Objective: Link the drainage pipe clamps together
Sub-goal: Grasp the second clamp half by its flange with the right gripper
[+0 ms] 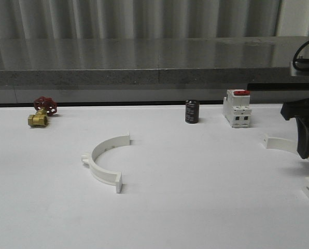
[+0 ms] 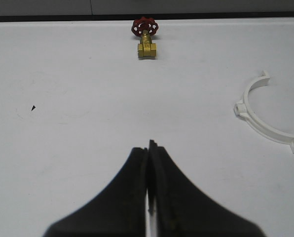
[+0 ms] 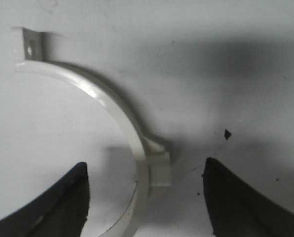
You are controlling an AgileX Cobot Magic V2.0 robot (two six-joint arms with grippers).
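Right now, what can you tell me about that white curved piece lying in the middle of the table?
The clamp half is a white, plastic-looking half-ring lying flat on the white table. It has a flat tab at each end and a small lug on its outer curve. Its open side faces right. Nothing touches it.

White clamps (image 1: 104, 161) (image 3: 115, 113) on a white table (image 1: 196, 197); black grippers (image 2: 149, 197) (image 3: 146, 197). Brass valve (image 1: 38, 120) with dark red handwheel (image 1: 45, 105). Dark grey cylinder (image 1: 192, 111), white switch (image 1: 237, 109) topped red.
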